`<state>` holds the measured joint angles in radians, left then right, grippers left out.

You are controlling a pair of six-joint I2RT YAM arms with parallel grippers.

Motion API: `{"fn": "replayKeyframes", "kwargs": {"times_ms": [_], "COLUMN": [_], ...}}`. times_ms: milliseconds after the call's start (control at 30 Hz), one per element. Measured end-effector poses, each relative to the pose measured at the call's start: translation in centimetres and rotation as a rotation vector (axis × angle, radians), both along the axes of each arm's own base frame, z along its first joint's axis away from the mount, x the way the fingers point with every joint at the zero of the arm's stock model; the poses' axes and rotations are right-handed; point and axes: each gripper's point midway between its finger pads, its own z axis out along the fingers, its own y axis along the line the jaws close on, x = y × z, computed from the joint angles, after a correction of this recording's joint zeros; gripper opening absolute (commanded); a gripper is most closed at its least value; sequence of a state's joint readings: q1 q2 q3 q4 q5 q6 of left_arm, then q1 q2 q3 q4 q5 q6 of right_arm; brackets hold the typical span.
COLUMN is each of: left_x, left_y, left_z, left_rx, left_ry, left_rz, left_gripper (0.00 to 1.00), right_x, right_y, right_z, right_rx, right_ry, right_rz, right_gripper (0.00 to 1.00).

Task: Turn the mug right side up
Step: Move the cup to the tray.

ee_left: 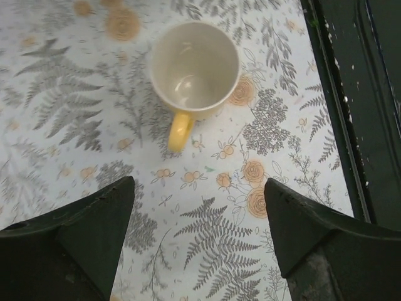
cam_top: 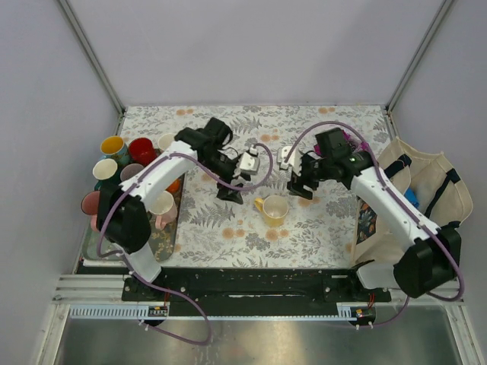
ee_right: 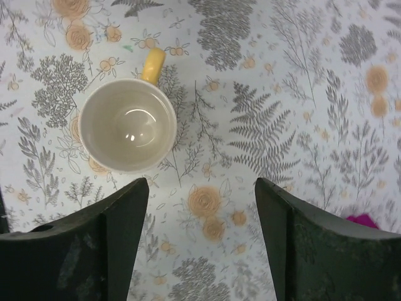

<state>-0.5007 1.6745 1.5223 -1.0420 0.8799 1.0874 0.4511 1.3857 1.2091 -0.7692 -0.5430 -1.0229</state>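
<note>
Here, glossy round yellow mug [ee_left: 195,70]

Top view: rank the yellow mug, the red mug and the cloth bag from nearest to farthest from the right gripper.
1. yellow mug, mid-table, close beside the right gripper.
2. cloth bag, at the table's right edge.
3. red mug, far left side.
</note>
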Motion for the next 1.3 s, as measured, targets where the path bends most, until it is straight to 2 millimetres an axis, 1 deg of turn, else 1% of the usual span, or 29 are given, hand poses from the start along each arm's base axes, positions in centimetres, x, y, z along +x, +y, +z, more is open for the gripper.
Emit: {"fn": "replayKeyframes", "kwargs": {"times_ms": [33,67,100,167,233,300,400,433,500,567,633,733,800,833,933,1033,1100,1133,1200,1300], "left_x": [-0.3,-0.7,-1.0,-1.3,-1.4,-1.6,-1.8,-1.7,-1.8,-1.6,-1.5,-1.4,-1.3,-1.3,-1.4,-1.8,-2.0,-1.8,-1.1,-0.5], "left_y": [-0.6,-1.1,-1.6,-2.6,-3.4,-4.0,-4.7,-5.4,-5.7,-6.3,-6.7,-7.0,-7.0,-7.0,-6.4,-4.8,-2.9,-1.8,0.3,3.7], "left_z": [-0.9,-1.9,-2.8,-4.2,-5.2,-6.4,-8.3,-10.0,-10.3,-10.4,-10.4,-10.5,-10.5,-10.5,-10.4,-9.7,-8.4,-7.4,-4.9,-0.3], "left_rx": [0.017,0.036,0.053,0.078,0.095,0.116,0.152,0.183,0.186,0.185,0.183,0.189,0.193,0.193,0.208,0.231,0.233,0.225,0.191,0.127], "left_ry": [0.003,0.007,0.009,0.008,0.0,-0.003,0.01,0.011,0.011,-0.002,-0.004,0.001,0.008,0.012,0.014,0.027,0.042,0.045,0.022,-0.061], "left_rz": [-0.033,-0.063,-0.09,-0.121,-0.144,-0.166,-0.187,-0.193,-0.19,-0.178,-0.16,-0.133,-0.116,-0.107,-0.073,-0.016,0.039,0.077,0.157,0.273], "left_gripper": [0.86,0.86,0.86,0.84,0.8,0.74,0.65,0.53,0.41,0.34,0.22,0.11,0.02,0.0,0.0,0.0,0.0,0.0,0.0,0.0], "right_x": [0.0,-0.1,-0.2,-0.5,-1.0,-1.6,-2.7,-2.7,-2.4,-2.1,-1.9,-1.4,-1.1,-1.0,-0.6,-0.1,0.4,0.6,1.1,1.8], "right_y": [-0.9,-1.7,-2.5,-4.1,-5.7,-6.8,-7.6,-8.1,-8.2,-8.3,-8.3,-8.3,-8.2,-8.2,-8.2,-8.2,-8.3,-8.4,-8.5,-8.5], "right_z": [0.6,1.1,1.4,1.9,1.9,1.6,1.0,0.2,-0.1,-0.4,-0.4,-0.5,-0.8,-1.0,-1.7,-2.2,-2.5,-2.6,-2.7,-3.0], "right_rx": [0.027,0.06,0.087,0.151,0.216,0.258,0.306,0.328,0.334,0.348,0.355,0.359,0.354,0.35,0.336,0.321,0.314,0.314,0.313,0.32], "right_ry": [0.015,0.033,0.052,0.093,0.124,0.137,0.143,0.161,0.167,0.175,0.177,0.177,0.183,0.188,0.207,0.219,0.217,0.215,0.211,0.216], "right_rz": [-0.061,-0.119,-0.173,-0.296,-0.426,-0.521,-0.624,-0.709,-0.734,-0.763,-0.78,-0.789,-0.792,-0.793,-0.798,-0.81,-0.825,-0.831,-0.85,-0.876], "right_gripper": [0.78,0.82,0.82,0.9,0.96,0.97,0.97,0.97,0.97,0.96,0.96,0.96,0.96,0.96,0.96,0.96,0.96,0.96,0.96,0.96]}}
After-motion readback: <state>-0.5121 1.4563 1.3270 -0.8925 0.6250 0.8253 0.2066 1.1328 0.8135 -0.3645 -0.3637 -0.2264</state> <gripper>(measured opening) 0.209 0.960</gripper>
